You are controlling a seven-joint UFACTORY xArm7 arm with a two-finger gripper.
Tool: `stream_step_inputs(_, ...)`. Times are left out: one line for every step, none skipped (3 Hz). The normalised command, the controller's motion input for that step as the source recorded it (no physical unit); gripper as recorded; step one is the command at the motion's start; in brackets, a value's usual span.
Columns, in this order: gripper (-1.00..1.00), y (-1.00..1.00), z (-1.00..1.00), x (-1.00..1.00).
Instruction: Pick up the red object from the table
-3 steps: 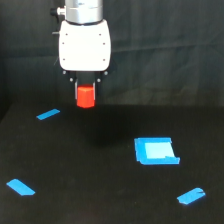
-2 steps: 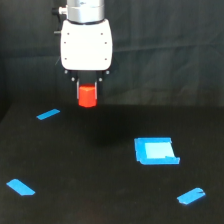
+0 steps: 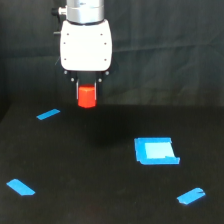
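Red block [image 3: 86,97] sits in the tool [image 3: 86,96], clamped between the fingers and hanging clear of the worktop [image 3: 100,200]. Its lower part pokes out below the fingertips; the top is tucked up under the white tool body [image 3: 86,44]. Block looks upright, top face slightly lighter than its sides. Tool is closed down to block width, holding it.

Faint dark shadow on the worktop below and a bit to the exterior view's right of the tool.

Blue pieces on the worktop, all well apart from the tool:
- short strip [image 3: 48,114], nearest, just below tool level and off to the exterior view's left
- square patch [image 3: 155,150], lower and to the exterior view's right, pale centre, darker blue border
- strip [image 3: 20,187], far below, exterior view's left
- strip [image 3: 191,195], far below, exterior view's right

Backdrop behind the tool is dark cloth. Arm above the white body runs out of the top of frame.
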Motion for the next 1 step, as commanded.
stream_step_inputs(-1.0, 0.0, 0.04, 0.1)
